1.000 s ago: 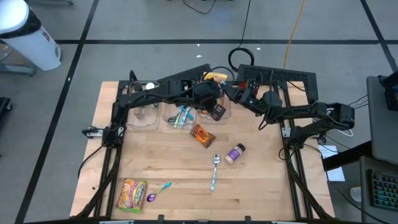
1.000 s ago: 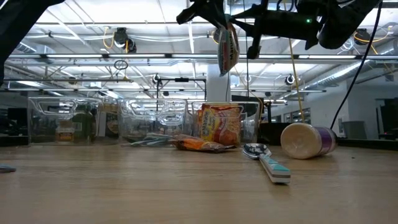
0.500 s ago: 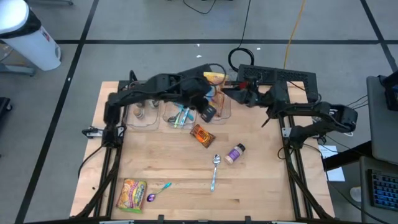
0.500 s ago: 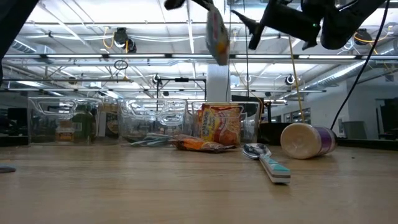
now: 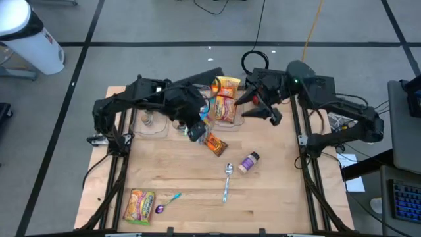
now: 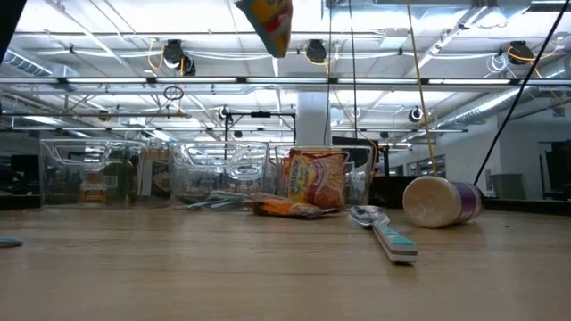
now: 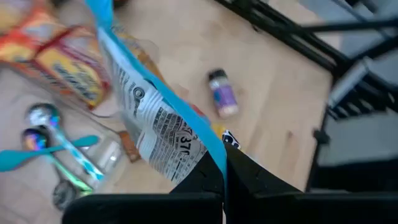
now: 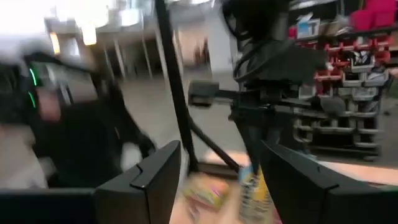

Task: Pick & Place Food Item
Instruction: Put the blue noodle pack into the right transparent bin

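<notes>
My left gripper (image 5: 196, 131) hangs over the far middle of the table, shut on a snack packet (image 7: 155, 124) with a blue edge and a printed white back. In the low view the packet (image 6: 268, 22) shows high above the table. My right gripper (image 5: 263, 108) stands open at the far right, apart from the packet, with nothing between its fingers (image 8: 161, 177). An orange food packet (image 5: 225, 105) stands in the rightmost clear bin (image 5: 238, 122). A second orange packet (image 5: 214, 143) lies flat on the table. My left gripper pinches the packet's end edge (image 7: 214, 163) between its two fingers, which slant downward toward the table. The packet reaches out past the fingertips, edge-on to the wrist camera. It is lifted clear of the table and the bins.
Clear bins (image 5: 158, 122) along the far edge hold spoons and small jars. A spice jar (image 5: 248, 162) and a spoon (image 5: 227, 178) lie right of centre. A yellow packet (image 5: 139, 205) and a teal spoon (image 5: 168, 199) lie at the near left. Bare wood lies between them.
My right gripper has let go of the packet and moved up. My left gripper has carried the packet up and toward the table's left and near side, and the packet has turned about in the hold.
</notes>
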Controlling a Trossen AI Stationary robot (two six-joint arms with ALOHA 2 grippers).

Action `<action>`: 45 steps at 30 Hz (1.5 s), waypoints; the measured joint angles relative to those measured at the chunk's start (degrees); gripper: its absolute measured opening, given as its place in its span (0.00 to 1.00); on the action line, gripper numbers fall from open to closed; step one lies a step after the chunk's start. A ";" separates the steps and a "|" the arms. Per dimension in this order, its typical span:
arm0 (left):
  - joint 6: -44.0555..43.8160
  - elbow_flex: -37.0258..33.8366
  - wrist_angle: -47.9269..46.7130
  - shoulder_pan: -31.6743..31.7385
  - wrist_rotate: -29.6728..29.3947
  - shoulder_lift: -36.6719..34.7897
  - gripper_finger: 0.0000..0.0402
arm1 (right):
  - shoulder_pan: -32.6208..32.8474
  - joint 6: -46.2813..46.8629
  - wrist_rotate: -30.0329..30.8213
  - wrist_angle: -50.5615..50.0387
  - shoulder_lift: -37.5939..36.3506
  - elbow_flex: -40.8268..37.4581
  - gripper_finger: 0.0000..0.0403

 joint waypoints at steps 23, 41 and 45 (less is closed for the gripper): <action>18.63 -0.02 0.37 -8.43 8.43 0.13 0.00 | 19.67 -19.93 23.70 -29.87 21.48 26.78 0.51; 21.89 -0.06 1.20 -10.17 4.95 0.45 0.00 | 21.21 -15.42 25.36 -30.91 22.74 26.65 0.48; 21.87 -0.04 1.22 -10.15 4.73 0.45 0.00 | 21.32 -15.50 24.98 -30.44 22.87 26.78 0.43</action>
